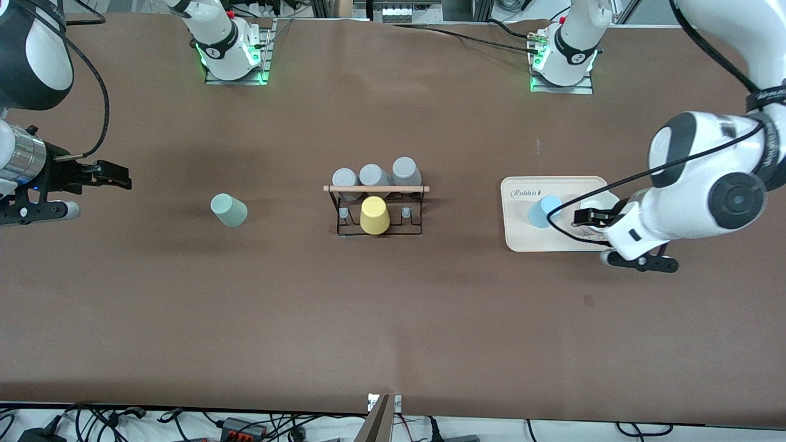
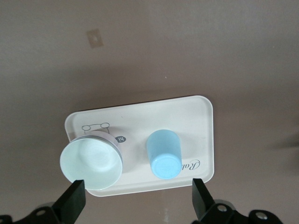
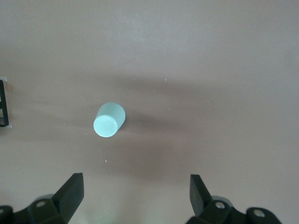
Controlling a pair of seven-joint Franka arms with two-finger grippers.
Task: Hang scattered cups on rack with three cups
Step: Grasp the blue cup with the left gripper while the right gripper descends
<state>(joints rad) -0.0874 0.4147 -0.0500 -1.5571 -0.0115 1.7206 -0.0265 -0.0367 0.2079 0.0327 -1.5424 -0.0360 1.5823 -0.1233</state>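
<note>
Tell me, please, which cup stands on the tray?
The light blue cup, upside down on the cream tray; the mint cup stands on bare table.

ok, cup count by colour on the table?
Grey cups: 3, on the rack
Yellow cup: 1, on the rack
Mint-green cup: 1, on the table
Light blue cup: 1, on the tray
White cup: 1, on the tray
Total: 7

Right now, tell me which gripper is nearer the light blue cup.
Left. The left gripper hangs open over the tray beside the light blue cup; the right gripper waits open at the right arm's end.
</note>
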